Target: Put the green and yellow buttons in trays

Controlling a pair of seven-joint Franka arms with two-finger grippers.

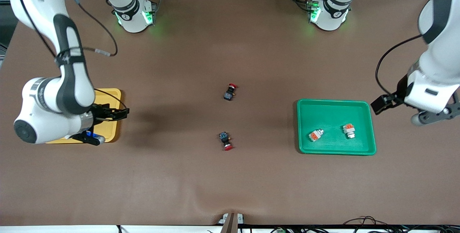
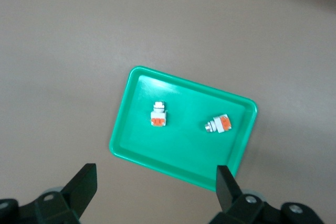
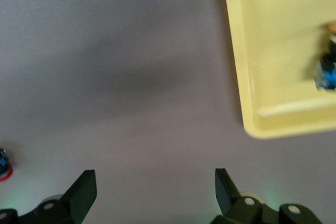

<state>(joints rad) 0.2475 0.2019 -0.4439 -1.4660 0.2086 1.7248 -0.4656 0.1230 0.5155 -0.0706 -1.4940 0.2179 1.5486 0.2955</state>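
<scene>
Across the brown counter (image 1: pixel 201 175) in the front view, two white-bodied buttons (image 1: pixel 316 135) lie in the glossy green tray (image 1: pixel 370 125); the right gripper (image 1: pixel 107 112) hangs over the yellow tray (image 1: pixel 113 94).

Left wrist view: left gripper (image 2: pixel 157 182), fingers wide and empty, above the green tray.

Right wrist view: fingers wide; a black-bodied button (image 3: pixel 328 69) lies in the smooth, round-cornered yellow tray. Best withdraw straight upward, clearing its rim.

Table (image 1: pixel 230 175): plain brown.
Green tray (image 1: pixel 363 151): solid green; in it two white-bodied buttons (image 1: pixel 316 135) (image 1: pixel 349 130) with orange blocks.
Yellow tray (image 1: pixel 114 94): solid yellow.
Two black-bodied switches (image 1: pixel 230 91) (image 1: pixel 225 141), red caps, between the trays.
</scene>
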